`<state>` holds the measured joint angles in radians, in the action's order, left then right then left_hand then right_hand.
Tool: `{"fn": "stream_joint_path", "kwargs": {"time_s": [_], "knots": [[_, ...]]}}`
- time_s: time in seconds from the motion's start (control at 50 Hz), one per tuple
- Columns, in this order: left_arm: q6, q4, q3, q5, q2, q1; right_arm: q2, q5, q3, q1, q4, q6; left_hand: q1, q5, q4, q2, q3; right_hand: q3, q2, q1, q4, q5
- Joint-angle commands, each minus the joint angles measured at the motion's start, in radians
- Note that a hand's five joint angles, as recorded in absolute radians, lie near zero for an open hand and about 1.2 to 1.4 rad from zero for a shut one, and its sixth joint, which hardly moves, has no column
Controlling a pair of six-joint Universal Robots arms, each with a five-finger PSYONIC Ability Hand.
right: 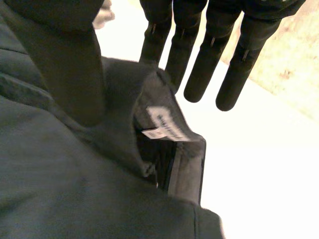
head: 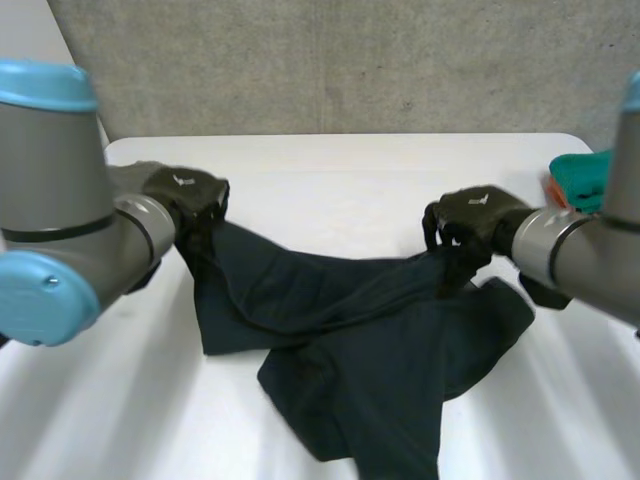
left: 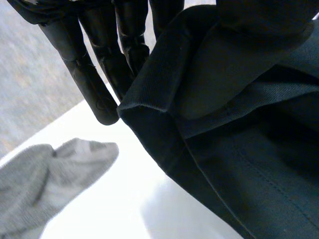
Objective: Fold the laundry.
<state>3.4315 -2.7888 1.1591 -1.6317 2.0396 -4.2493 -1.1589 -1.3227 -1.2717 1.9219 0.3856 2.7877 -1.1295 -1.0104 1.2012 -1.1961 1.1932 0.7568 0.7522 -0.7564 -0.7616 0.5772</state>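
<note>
1. Left hand (head: 186,192): closed in a pinch, with a hemmed corner of the dark garment (head: 350,340) trapped between thumb and fingers.
2. Right hand (head: 476,214): clamped likewise on the edge bearing the label (right: 167,127), so the cloth is stretched between both.
3. Garment: partly raised, its remainder draped on the white bench (head: 330,170), apparently to be spread for folding.
4. Grey cloth (left: 45,184): laid on the bench near the left hand.

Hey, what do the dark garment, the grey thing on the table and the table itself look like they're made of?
Dark garment: woven fabric, likely cotton twill, matte; fine diagonal ribs and stitched hems show.
Grey cloth: soft knit with a fuzzy surface, possibly a sock.
Table: smooth white top with a slight sheen; laminate or plastic, I can't tell which.
</note>
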Motion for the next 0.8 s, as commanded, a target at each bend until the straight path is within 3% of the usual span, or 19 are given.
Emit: {"fn": "stream_joint_path", "kwargs": {"time_s": [0.02,0.28,0.32,0.36,0.42,0.52,0.66,0.68,0.7,0.72,0.76,0.78,0.8], "knots": [[-0.032,-0.003,0.036,-0.014,-0.008,0.0,0.018,-0.05,-0.048,0.041,-0.089,-0.03,-0.267,-0.211,0.195,-0.2,0.203,-0.088,-0.084,0.088,0.093,-0.083],[-0.025,-0.121,0.102,0.0,-0.038,-0.021,0.071,-0.064,-0.038,0.111,-0.106,-0.105,-0.267,-0.211,0.195,-0.2,0.203,-0.127,-0.123,0.127,0.132,-0.122],[-0.02,-0.127,0.079,0.001,-0.009,-0.029,0.102,-0.075,-0.017,0.123,-0.103,-0.125,-0.267,-0.211,0.195,-0.2,0.203,0.13,0.134,-0.13,-0.125,0.135],[-0.015,-0.127,0.041,0.001,0.026,-0.033,0.128,-0.087,0.02,0.127,-0.108,-0.149,-0.267,-0.211,0.195,-0.2,0.203,0.637,0.641,-0.637,-0.632,0.642],[-0.003,-0.132,-0.01,0.003,0.068,-0.035,0.159,-0.102,0.098,0.124,-0.12,-0.18,-0.267,-0.211,0.195,-0.2,0.203,0.639,0.644,-0.64,-0.635,0.645],[0.06,-0.204,-0.225,-0.003,0.186,-0.053,0.235,-0.171,0.34,0.106,-0.362,-0.165,-0.267,-0.211,0.195,-0.2,0.203,0.639,0.644,-0.64,-0.635,0.645],[0.116,-0.429,-0.484,0.0,0.344,-0.075,0.395,-0.139,0.437,0.098,-0.884,-0.111,-0.267,-0.211,0.195,-0.2,0.203,0.639,0.644,-0.64,-0.635,0.645],[0.132,-0.445,-0.502,0.003,0.362,-0.078,0.418,-0.136,0.443,0.098,-0.895,-0.117,-0.267,-0.211,0.195,-0.2,0.203,0.595,0.6,-0.596,-0.591,0.601],[0.147,-0.452,-0.521,0.007,0.382,-0.081,0.442,-0.138,0.457,0.101,-0.893,-0.126,-0.267,-0.211,0.195,-0.2,0.203,0.319,0.323,-0.319,-0.314,0.324],[0.179,-0.462,-0.556,0.018,0.419,-0.086,0.497,-0.142,0.491,0.107,-0.884,-0.149,-0.151,-0.095,0.079,-0.084,0.087,-0.486,-0.481,0.486,0.491,-0.481],[0.205,-0.46,-0.584,0.023,0.451,-0.089,0.542,-0.164,0.526,0.112,-0.867,-0.186,0.469,0.525,-0.541,0.536,-0.533,-0.582,-0.578,0.582,0.587,-0.577],[0.219,-0.457,-0.602,0.02,0.479,-0.092,0.573,-0.202,0.557,0.111,-0.844,-0.221,0.955,1.01,-1.027,1.022,-1.019,-0.582,-0.578,0.582,0.587,-0.577],[0.224,-0.454,-0.608,0.013,0.488,-0.092,0.584,-0.225,0.567,0.111,-0.834,-0.238,0.955,1.01,-1.027,1.022,-1.019,-0.582,-0.578,0.582,0.587,-0.577]]}}
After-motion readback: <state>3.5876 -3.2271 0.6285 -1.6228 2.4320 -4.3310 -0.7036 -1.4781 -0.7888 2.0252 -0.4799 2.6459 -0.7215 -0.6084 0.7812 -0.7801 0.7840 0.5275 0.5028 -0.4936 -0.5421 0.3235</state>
